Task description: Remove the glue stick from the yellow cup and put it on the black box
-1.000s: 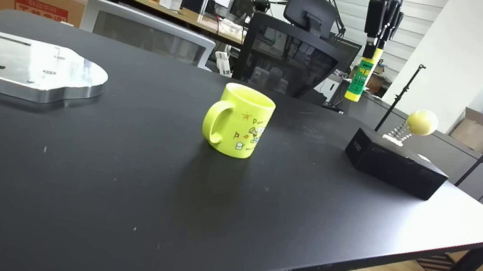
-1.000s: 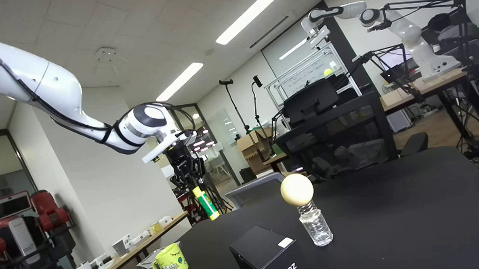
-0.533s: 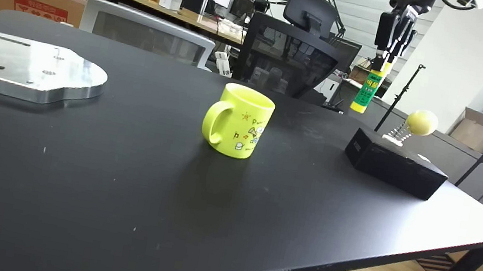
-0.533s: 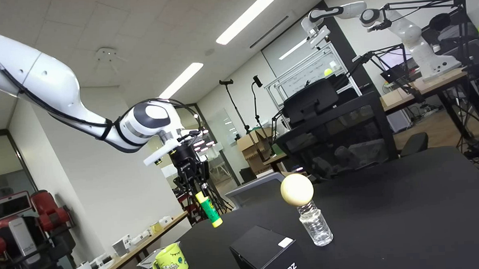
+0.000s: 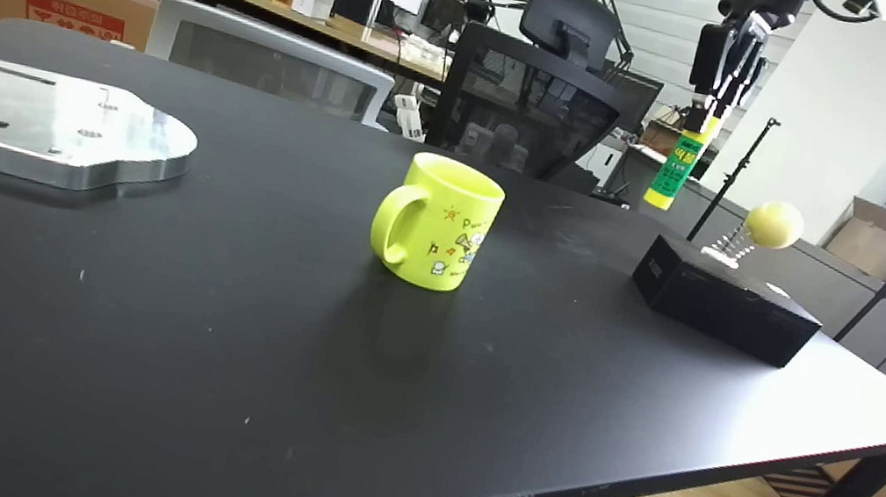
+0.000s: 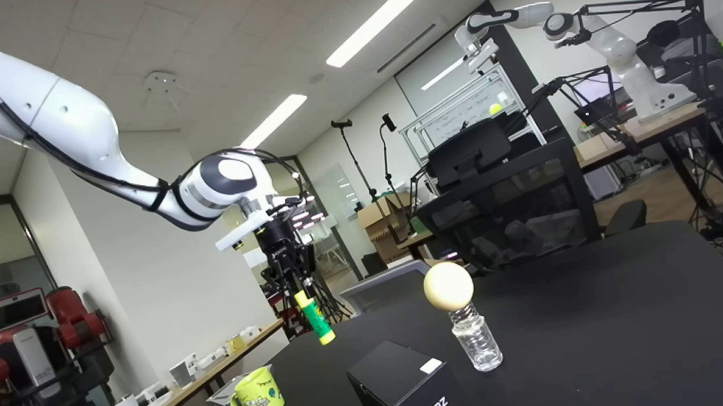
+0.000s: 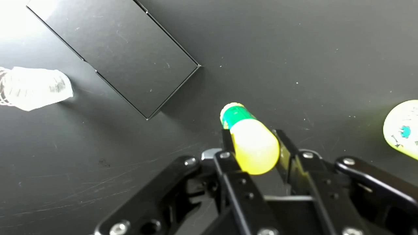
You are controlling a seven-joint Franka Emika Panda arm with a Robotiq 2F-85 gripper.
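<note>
My gripper (image 5: 710,120) is shut on the upper yellow end of the green and yellow glue stick (image 5: 676,168) and holds it in the air, slightly tilted, above the table. The gripper (image 6: 303,286) and the glue stick (image 6: 315,318) also show in an exterior view. In the wrist view the fingers (image 7: 227,142) stand on both sides of the glue stick (image 7: 254,147). The black box (image 7: 130,52) lies to the upper left there, and the yellow cup (image 7: 403,127) is at the right edge. The cup (image 5: 446,231) stands upright, apart from the box (image 5: 723,306).
A pale yellow ball (image 6: 449,286) sits on a clear bottle (image 6: 477,343) close beside the box; the bottle (image 7: 39,88) also shows in the wrist view. A silver metal plate (image 5: 28,120) lies on the table. Office chairs (image 5: 528,102) stand behind the table edge.
Over the past second my gripper has lowered with the glue stick and moved toward the right in both exterior views. In the last half second it has barely moved. Cup and box stay put.
</note>
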